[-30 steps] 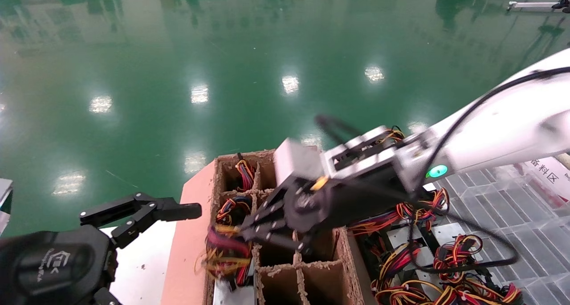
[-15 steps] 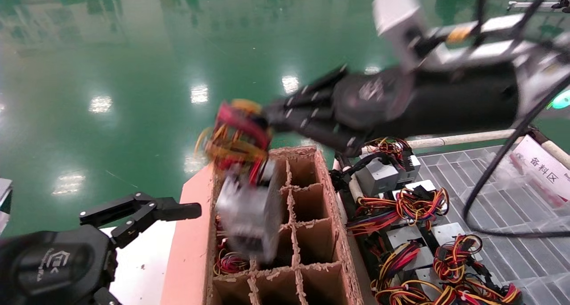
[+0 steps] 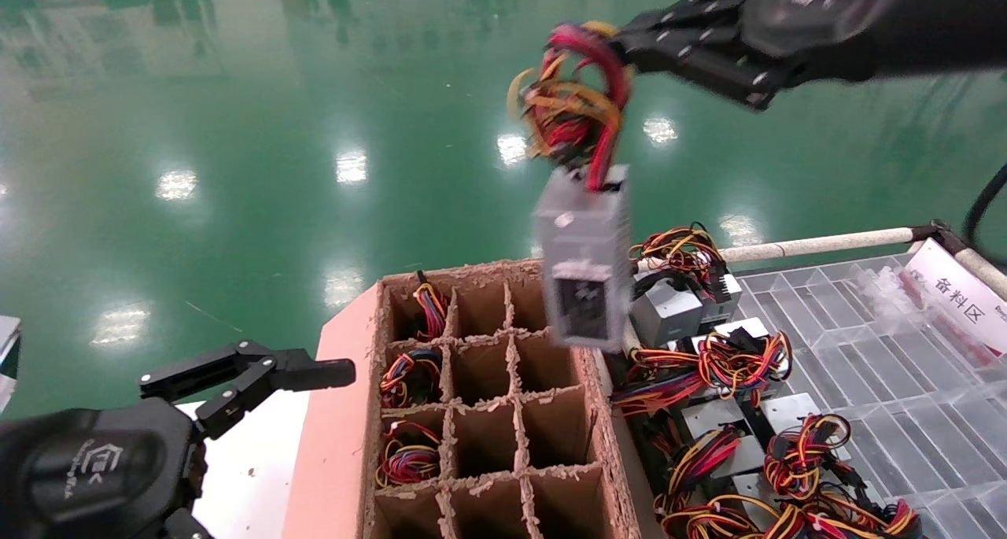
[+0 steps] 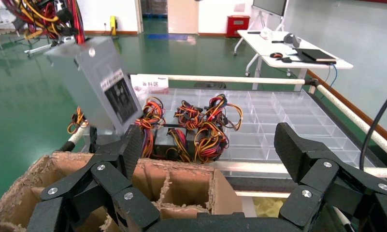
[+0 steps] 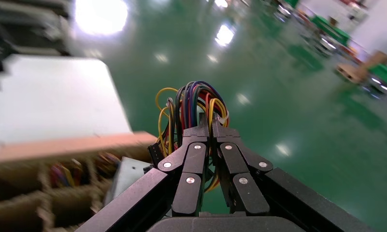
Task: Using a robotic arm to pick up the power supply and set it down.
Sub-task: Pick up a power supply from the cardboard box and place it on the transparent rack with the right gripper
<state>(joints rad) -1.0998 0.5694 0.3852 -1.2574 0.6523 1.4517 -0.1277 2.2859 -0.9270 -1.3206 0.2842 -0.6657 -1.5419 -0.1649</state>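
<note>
My right gripper [image 3: 625, 47], the black end of the robotic arm, is high at the upper right and shut on the wire bundle [image 3: 570, 106] of the power supply. The grey power supply [image 3: 584, 263] hangs by those wires, upright, above the far right corner of the cardboard box [image 3: 338, 413]. In the right wrist view the right gripper [image 5: 208, 123] pinches the coloured wires [image 5: 191, 104], with the power supply's grey case [image 5: 128, 176] below. The power supply [image 4: 97, 82] also shows in the left wrist view. My left gripper [image 3: 299, 362] is parked low at the left, open and holding nothing [image 4: 208, 145].
The cardboard box is split into compartments; three on its left side hold wire bundles [image 3: 409, 374]. To its right a clear plastic tray [image 3: 889, 366] carries several more wired units [image 3: 708, 366] behind a white rail [image 3: 818, 244]. A white surface [image 3: 252, 452] lies at the lower left.
My right gripper has pulled the power supply up out of the cardboard box and carried it higher and to the right. The left gripper has not moved.
</note>
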